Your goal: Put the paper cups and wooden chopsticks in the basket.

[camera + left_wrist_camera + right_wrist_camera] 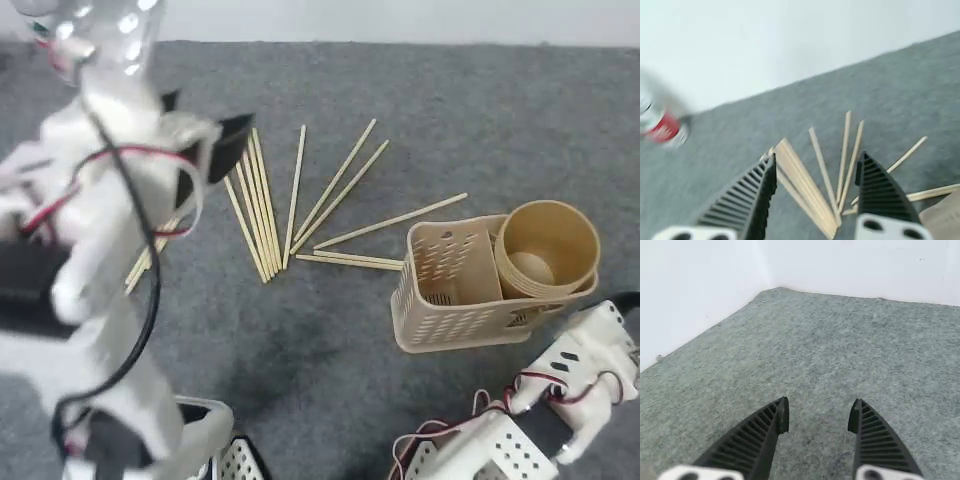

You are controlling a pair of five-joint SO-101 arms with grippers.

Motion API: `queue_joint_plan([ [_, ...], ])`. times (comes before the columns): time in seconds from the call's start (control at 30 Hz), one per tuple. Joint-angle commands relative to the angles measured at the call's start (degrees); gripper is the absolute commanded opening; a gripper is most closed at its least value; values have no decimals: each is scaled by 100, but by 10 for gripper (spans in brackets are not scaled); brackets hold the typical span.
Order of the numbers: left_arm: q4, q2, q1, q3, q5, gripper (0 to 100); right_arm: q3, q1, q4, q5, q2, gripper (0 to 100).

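Observation:
Several wooden chopsticks [262, 205] lie fanned out on the grey carpet at mid table, and they lie below my fingers in the left wrist view as chopsticks [807, 187]. The beige slotted basket [450, 290] stands to their right, with stacked paper cups [548, 250] upright in its right compartment. My left gripper [225, 145] [817, 157] hangs open above the left end of the chopstick pile, holding nothing. My right gripper [820, 405] is open over bare carpet, away from the objects. The right arm [590, 370] sits at the near right, just in front of the basket.
A corner of the basket [945, 215] is at the edge of the left wrist view. A blurred red and white object [662, 127] stands far off by the wall. White walls border the carpet [850, 340].

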Motion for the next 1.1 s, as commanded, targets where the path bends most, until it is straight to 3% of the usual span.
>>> queue_joint_plan([
  [0.0, 132, -1160, -571, 1684, 26, 243, 105, -84, -48, -18, -48, 208],
  [0.13, -220, -1925, -791, 3222, 44, 243, 62, -110, 154, 26, -75, 208],
  [0.3, -844, -2857, -800, 4910, 44, 243, 97, -453, 180, 958, -75, 208],
  [0.47, -1380, -3833, -800, 6519, 26, 243, -211, -497, 488, 1284, -48, 210],
  [0.57, -2136, -4440, -853, 7793, 18, 243, -703, -505, 998, 1292, -75, 212],
  [0.77, -3648, -5433, -1662, 10193, 35, 243, -1890, -514, 1736, 1741, -40, 212],
  [1.07, -4853, -5688, -1758, 12119, 62, 243, -3244, -514, 2475, 2057, -40, 212],
])
